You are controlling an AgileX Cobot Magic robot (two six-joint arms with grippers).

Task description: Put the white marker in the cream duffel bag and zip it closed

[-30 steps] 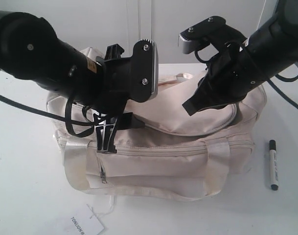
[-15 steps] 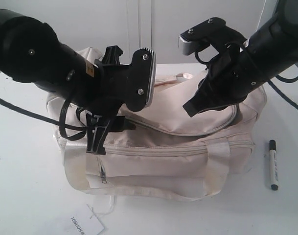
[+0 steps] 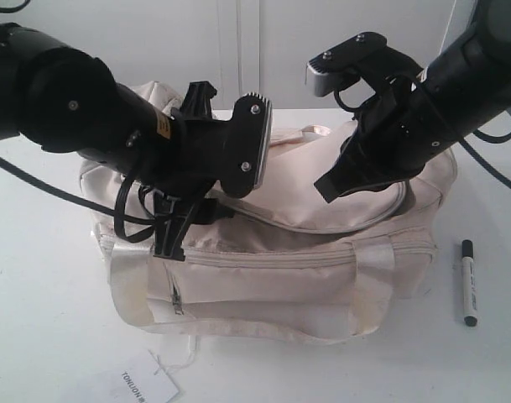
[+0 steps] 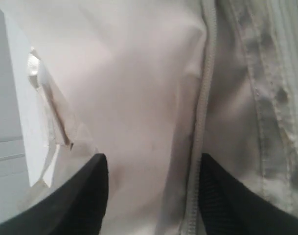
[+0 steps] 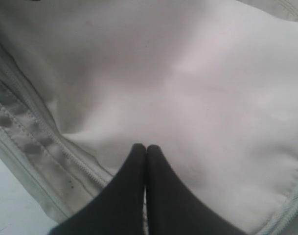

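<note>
Exterior view: white marker (image 3: 468, 283) lies beside cream duffel bag (image 3: 305, 277). Left jaws spread — right jaws pressed together.

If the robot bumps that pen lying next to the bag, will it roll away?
Probably yes: the white marker looks round and slim, lying flat on the smooth white table, so a sideways nudge would likely roll it. It also looks stiff and light, so it should lift without bending.

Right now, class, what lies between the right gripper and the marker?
In the exterior view, the right end of the bag with its strap, then a strip of bare table, lies between the right gripper and the marker.
</note>
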